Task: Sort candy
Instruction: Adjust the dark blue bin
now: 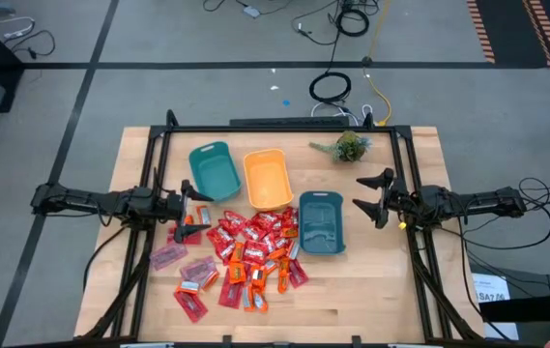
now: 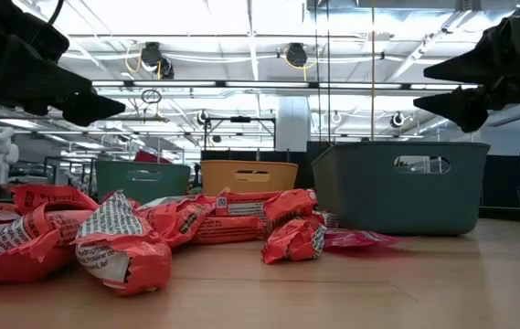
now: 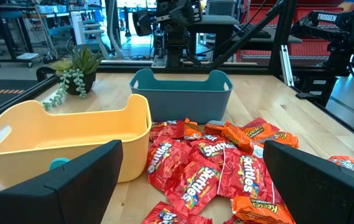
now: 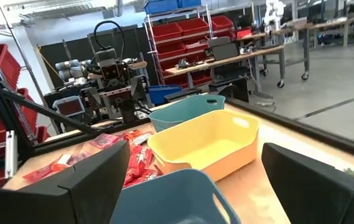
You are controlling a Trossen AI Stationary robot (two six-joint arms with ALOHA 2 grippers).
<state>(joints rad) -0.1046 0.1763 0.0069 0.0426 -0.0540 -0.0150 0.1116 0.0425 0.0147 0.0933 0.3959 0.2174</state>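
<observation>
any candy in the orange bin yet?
No: in the high view the orange bin is bare inside, and the candy lies in a heap on the table in front of it.

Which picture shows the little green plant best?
The left wrist view: the plant stands close, in its dark pot, leaves plain. The high view shows it small from above. The low view does not show it, and the right wrist view shows only a bit of its leaves at the right edge.
</observation>
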